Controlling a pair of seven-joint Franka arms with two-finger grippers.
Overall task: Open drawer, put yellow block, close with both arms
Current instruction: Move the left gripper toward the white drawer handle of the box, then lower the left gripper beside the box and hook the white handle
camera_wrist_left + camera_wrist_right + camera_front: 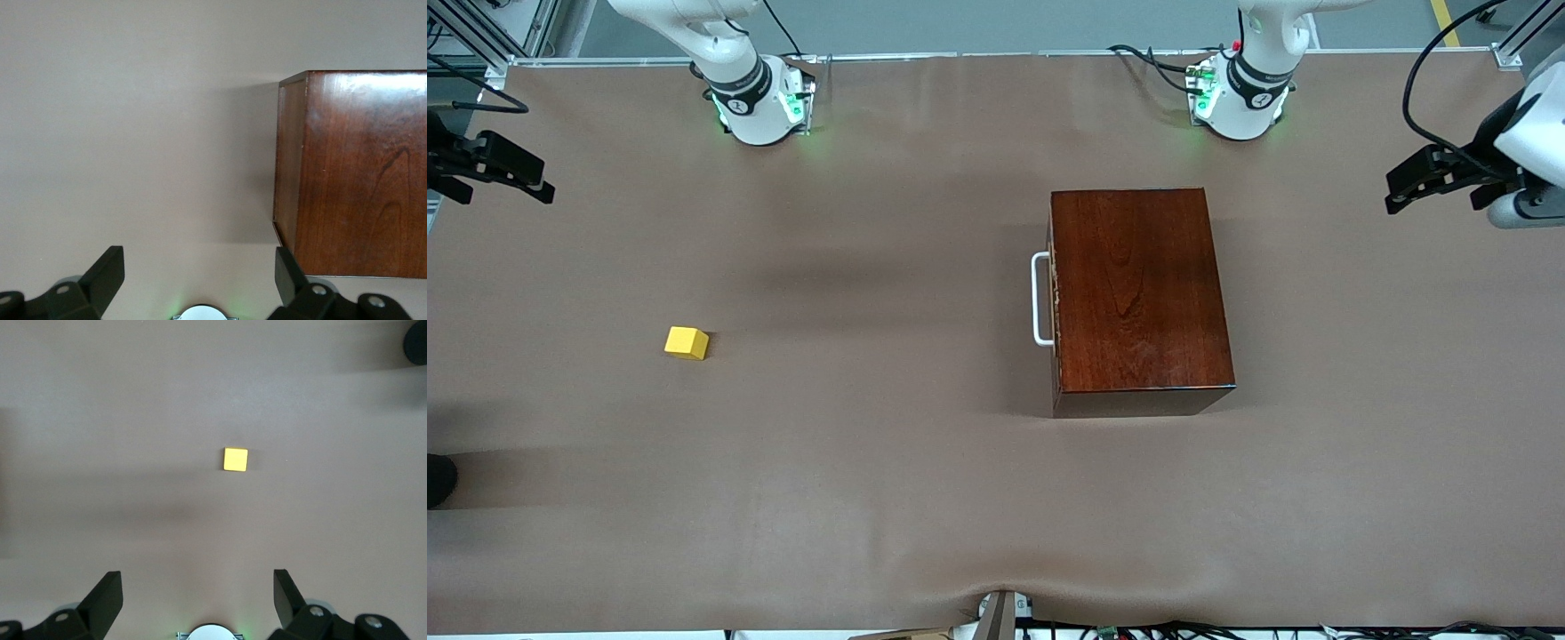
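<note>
Block (687, 342): yellow cube, alone on tabletop toward right arm's end, well apart from box; in right wrist view (235, 459) it lies ahead of the spread jaws, about centred betw. them, not touching.
Box (1141, 293): dark wood, toward left arm's end; drawer shut, white handle (1040, 299) facing block's end.
Right gripper (503, 169): up at table edge, jaws wide, empty; fingers (107, 600) apart.
Left gripper (1423, 182): up at its own table end, jaws wide, empty; box corner (353, 173) seen ahead of one finger (288, 273).
</note>
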